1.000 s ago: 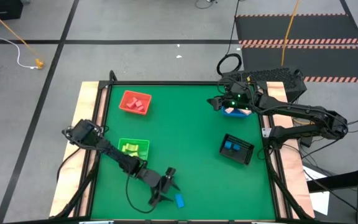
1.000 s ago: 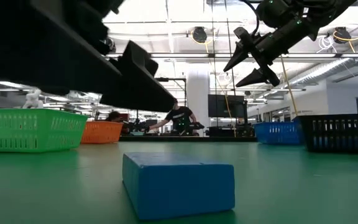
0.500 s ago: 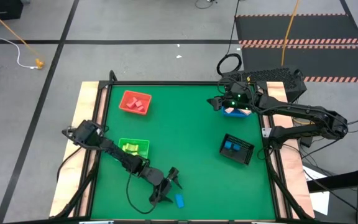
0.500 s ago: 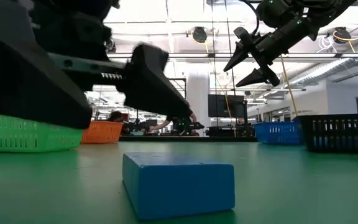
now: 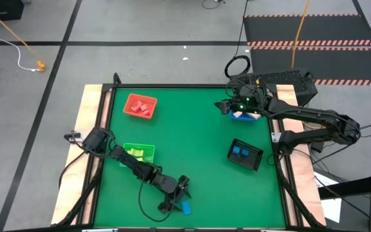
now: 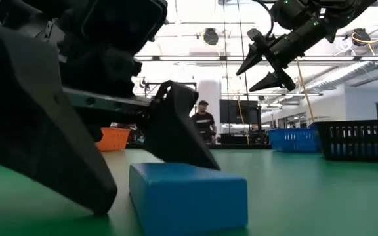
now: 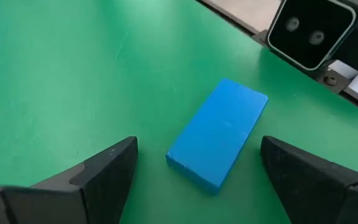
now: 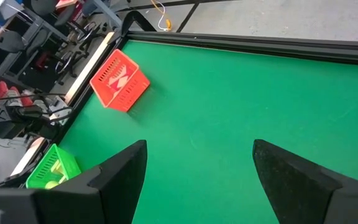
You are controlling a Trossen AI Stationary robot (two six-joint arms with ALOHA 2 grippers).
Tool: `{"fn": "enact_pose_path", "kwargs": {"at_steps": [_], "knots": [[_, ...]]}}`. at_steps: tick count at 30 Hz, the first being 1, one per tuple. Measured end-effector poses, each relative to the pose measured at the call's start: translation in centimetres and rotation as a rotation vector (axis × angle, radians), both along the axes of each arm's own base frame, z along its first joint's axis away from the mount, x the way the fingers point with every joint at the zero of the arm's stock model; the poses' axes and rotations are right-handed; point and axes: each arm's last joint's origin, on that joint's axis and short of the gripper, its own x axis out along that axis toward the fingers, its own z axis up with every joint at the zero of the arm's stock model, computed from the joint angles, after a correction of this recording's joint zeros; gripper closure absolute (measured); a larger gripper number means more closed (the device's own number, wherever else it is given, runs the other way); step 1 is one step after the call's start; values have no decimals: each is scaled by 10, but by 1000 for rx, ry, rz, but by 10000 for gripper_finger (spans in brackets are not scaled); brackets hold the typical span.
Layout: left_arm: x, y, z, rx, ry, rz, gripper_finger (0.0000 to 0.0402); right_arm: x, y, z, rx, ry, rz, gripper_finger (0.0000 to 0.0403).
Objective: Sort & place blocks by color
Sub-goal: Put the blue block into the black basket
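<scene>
The left end effector (image 5: 180,197) is spread wide and holds nothing. Its two fingers (image 7: 107,169) stand on either side of a single blue block (image 7: 217,134), which lies flat on the green surface (image 5: 192,129) near its front edge. In the left wrist view there is clear green on both sides between the block and the fingers, so they are apart from it. In the low view one finger tip hangs just over the block's top rear edge; whether it touches there cannot be told.

The right end effector (image 6: 268,62) is partly open and empty, raised above the blue basket (image 5: 241,115) near the far right corner of the surface.

Four baskets are in sight: one red (image 5: 140,106) with red blocks (image 5: 142,107) inside, one green (image 5: 138,153) with yellowish pieces (image 5: 134,153) inside, the blue one, mostly hidden under the right arm, and one black (image 5: 245,154) with blue pieces (image 5: 240,152) in it. How many pieces lie in each cannot be counted.

The left arm reaches from the left edge of the surface diagonally toward the front, stretched low. The right arm comes in from the right side, bent at the elbow, its wrist high.

A person (image 6: 203,121) stands in the room beyond.
</scene>
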Motion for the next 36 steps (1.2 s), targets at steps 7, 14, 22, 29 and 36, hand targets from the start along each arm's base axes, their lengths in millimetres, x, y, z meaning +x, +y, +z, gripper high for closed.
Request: {"fn": "enact_pose_path", "kwargs": {"at_steps": [7,14,22,29,36], "knots": [[-4,-1,-4,-17,108,52,129,0,0,0,0,-1,0,119],[-3,0,-3,-79,142,143,272,0,0,0,0,-1,0,119],[-1,-1,-1,-157,141,191,279,0,0,0,0,-1,0,119],[1,1,4,-186,112,236,279,0,0,0,0,-1,0,119],[10,16,39,-233,-12,364,279,0,0,0,-1,-1,0,119]]}}
